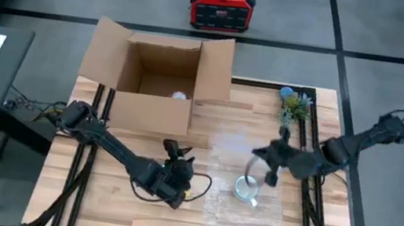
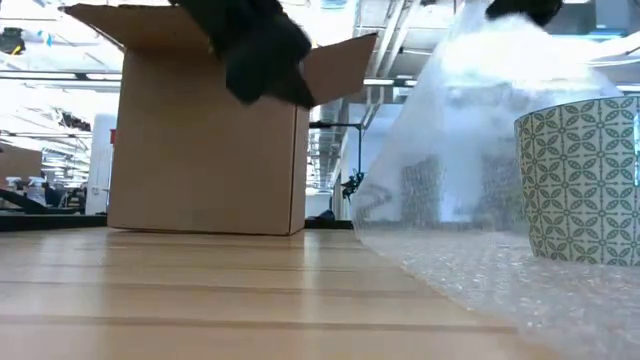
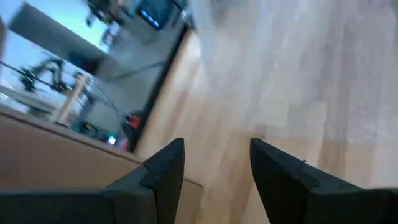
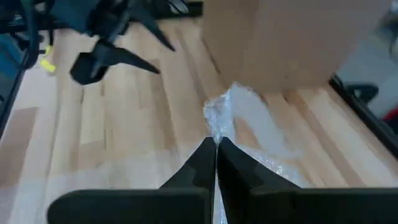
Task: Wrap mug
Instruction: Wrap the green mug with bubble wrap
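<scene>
A: Where does the mug stand?

B: Upright on the wooden table, right of centre, on a sheet of bubble wrap spread under it. The low view shows its green-and-white pattern at the far right, with the wrap lifted in a steep fold just behind it.

A: Who holds that fold?

B: The right gripper. Its fingers are pinched tight on a crumpled edge of the wrap, raised above the table just beside the mug.

A: And the other claw?

B: The left gripper hangs over bare wood to the left of the mug, apart from it, fingers spread and gripping nothing.

A: What lies farther out?

B: An open cardboard box at the table's far side, flaps up. A small plant sits near the far right corner. Beyond the table, a red and black unit rests on the floor.
</scene>
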You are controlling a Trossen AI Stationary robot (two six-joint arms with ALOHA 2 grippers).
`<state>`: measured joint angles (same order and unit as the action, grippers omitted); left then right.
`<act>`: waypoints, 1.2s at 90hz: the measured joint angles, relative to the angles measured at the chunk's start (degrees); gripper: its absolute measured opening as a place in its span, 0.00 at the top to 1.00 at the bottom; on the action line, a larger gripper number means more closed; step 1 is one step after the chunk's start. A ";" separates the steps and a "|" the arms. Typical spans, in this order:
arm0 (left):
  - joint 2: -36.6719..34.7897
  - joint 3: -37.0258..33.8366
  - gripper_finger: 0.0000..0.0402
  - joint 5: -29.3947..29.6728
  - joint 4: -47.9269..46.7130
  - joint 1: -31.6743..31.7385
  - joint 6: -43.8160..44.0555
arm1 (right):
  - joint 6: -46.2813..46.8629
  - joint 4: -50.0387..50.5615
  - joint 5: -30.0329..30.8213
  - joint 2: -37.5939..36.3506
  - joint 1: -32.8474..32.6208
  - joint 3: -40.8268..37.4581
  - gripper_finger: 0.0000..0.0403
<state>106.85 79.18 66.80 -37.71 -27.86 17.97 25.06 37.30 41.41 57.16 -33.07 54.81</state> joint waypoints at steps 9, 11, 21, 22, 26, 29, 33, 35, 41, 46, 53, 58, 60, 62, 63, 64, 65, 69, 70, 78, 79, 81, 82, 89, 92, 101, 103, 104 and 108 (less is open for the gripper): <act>0.00 1.58 0.60 6.34 -0.02 -1.79 -3.24 | -0.04 -2.39 6.49 2.55 -5.60 0.00 1.00; 0.00 1.79 0.60 7.72 -0.07 -2.13 -3.81 | -0.07 -2.79 7.49 3.20 -6.67 0.00 1.00; 0.00 2.29 0.60 13.38 -0.21 -3.35 -5.74 | 0.03 -3.65 9.12 6.32 -11.06 0.00 1.00; 0.00 2.33 0.60 13.63 -0.30 -3.41 -5.84 | 0.14 -3.69 9.13 6.67 -11.49 0.00 1.00; 0.00 2.46 0.60 14.15 -0.35 -3.58 -5.88 | 0.85 -3.68 9.12 8.06 -13.18 0.02 1.00; 0.00 2.46 0.60 14.19 -0.34 -3.58 -5.80 | 1.87 -3.65 9.04 9.10 -14.32 0.02 1.00; 0.00 2.46 0.60 14.21 -0.39 -3.58 -5.62 | 3.61 -3.69 8.18 10.56 -15.75 0.02 1.00; 0.00 2.46 0.60 14.21 -0.42 -3.60 -5.56 | 4.56 -3.68 7.42 11.25 -16.37 0.02 1.00; 0.00 2.46 0.60 14.21 -0.39 -3.62 -5.57 | 8.00 -3.69 4.79 13.39 -18.45 0.02 1.00; 0.00 2.46 0.60 14.21 -0.39 -3.62 -5.56 | 11.55 -3.71 3.03 15.19 -20.12 0.02 1.00; 0.00 2.46 0.60 14.16 -0.39 -3.60 -5.48 | 16.26 -4.05 1.74 17.20 -22.47 0.02 1.00; 0.00 2.49 0.60 14.16 -0.39 -3.60 -5.48 | 18.82 -4.76 1.77 18.35 -23.98 0.02 1.00; 0.00 2.49 0.60 14.16 -0.39 -3.60 -5.46 | 19.63 -5.06 1.79 18.81 -24.54 0.02 1.00; 0.00 2.49 0.60 14.14 -0.39 -3.59 -5.42 | 20.30 -5.29 1.79 19.17 -25.03 0.02 1.00; 0.00 2.49 0.60 14.12 -0.39 -3.58 -5.40 | 20.63 -5.38 1.79 19.36 -25.25 0.02 1.00; 0.00 2.49 0.60 14.11 -0.39 -3.58 -5.38 | 20.96 -5.43 1.79 19.53 -25.46 0.02 1.00; 0.00 2.49 0.60 14.10 -0.39 -3.58 -5.37 | 21.28 -5.46 1.79 19.71 -25.67 0.02 1.00; 0.00 2.49 0.60 14.08 -0.39 -3.58 -5.35 | 22.80 -5.72 1.80 20.37 -26.34 0.02 1.00; 0.00 2.49 0.60 14.07 -0.39 -3.58 -5.34 | 23.20 -5.85 1.79 20.56 -26.47 0.02 1.00; 0.00 2.49 0.60 13.91 -0.37 -3.58 -5.21 | 27.10 -6.23 1.84 22.31 -27.27 0.04 1.00; 0.00 2.49 0.60 13.79 -0.37 -3.58 -5.18 | 27.68 -6.21 1.83 22.60 -27.37 0.04 1.00; 0.00 2.51 0.60 13.41 -0.37 -3.58 -5.15 | 28.87 -6.18 1.80 23.18 -27.54 0.04 1.00; 0.00 2.51 0.60 13.21 -0.37 -3.58 -5.14 | 29.43 -6.18 1.78 23.46 -27.62 0.04 1.00; 0.00 2.51 0.60 12.94 -0.39 -3.58 -5.13 | 33.16 -6.17 0.95 25.38 -28.32 0.04 1.00; 0.00 2.51 0.60 12.94 -0.37 -3.58 -5.11 | 34.84 -6.34 0.02 26.24 -28.63 0.04 1.00; 0.00 2.51 0.60 12.94 -0.37 -3.58 -5.13 | 39.07 -7.20 -1.10 28.50 -29.43 0.04 1.00; 0.00 2.51 0.60 12.92 -0.38 -3.58 -5.11 | 39.68 -7.55 -1.09 28.89 -29.65 0.04 1.00; 0.00 2.51 0.60 12.92 -0.37 -3.58 -5.11 | 39.96 -7.77 -1.06 29.10 -29.69 0.04 1.00; 0.00 2.51 0.60 12.92 -0.36 -3.56 -5.12 | 41.16 -9.05 -0.88 30.03 -29.90 0.04 1.00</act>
<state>106.85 81.69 79.73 -38.07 -31.43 12.85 66.23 28.24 40.53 87.19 -62.97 54.85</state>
